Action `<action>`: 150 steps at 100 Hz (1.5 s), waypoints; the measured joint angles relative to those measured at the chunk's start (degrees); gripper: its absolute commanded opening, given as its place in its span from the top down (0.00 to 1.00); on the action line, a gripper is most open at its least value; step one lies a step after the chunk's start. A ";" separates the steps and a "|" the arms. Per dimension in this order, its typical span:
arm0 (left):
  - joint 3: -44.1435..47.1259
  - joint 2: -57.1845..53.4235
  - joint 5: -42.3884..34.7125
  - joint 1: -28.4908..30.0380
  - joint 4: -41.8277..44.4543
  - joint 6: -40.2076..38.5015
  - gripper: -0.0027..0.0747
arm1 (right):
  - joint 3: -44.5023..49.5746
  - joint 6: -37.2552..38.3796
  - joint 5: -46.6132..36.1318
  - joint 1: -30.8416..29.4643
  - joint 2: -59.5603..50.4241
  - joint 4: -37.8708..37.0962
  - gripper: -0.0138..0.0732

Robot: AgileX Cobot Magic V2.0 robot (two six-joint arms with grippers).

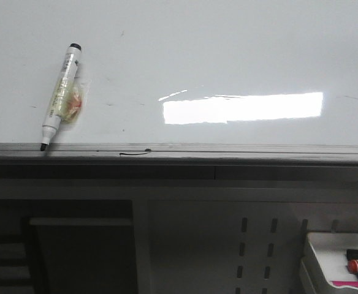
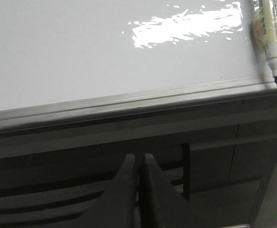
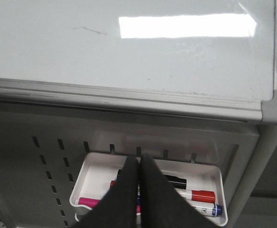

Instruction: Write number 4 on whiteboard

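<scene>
Board: the whiteboard fills the upper half of the front view, glossy white with faint grey smudges and a bright rectangular glare right of centre. Its grey metal rim runs along the lower edge.
Number 4: no numeral shows on the board in any view (only stray faint marks).
Marker: a white marker with a black cap end lies slanted on the board at the left, its dark tip down at the rim. A crumpled clear wrapper with orange inside sits just beside its barrel, touching it.
Squiggle: a short flat black squiggle ending in a dot lies on the rim, right of the marker tip.
Tray: a small white tray sits below the board at the lower right, holding several markers with red, blue, pink and black parts.
Left gripper: fingers pressed together, grasping nothing, below the board's rim in the left wrist view; the marker is well apart from it.
Right gripper: fingers closed together, empty, in front of the tray in the right wrist view.
</scene>
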 measured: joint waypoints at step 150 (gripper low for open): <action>0.00 0.00 -17.84 0.00 -48.96 0.00 0.99 | 0.10 0.00 -21.26 0.00 0.00 25.99 0.89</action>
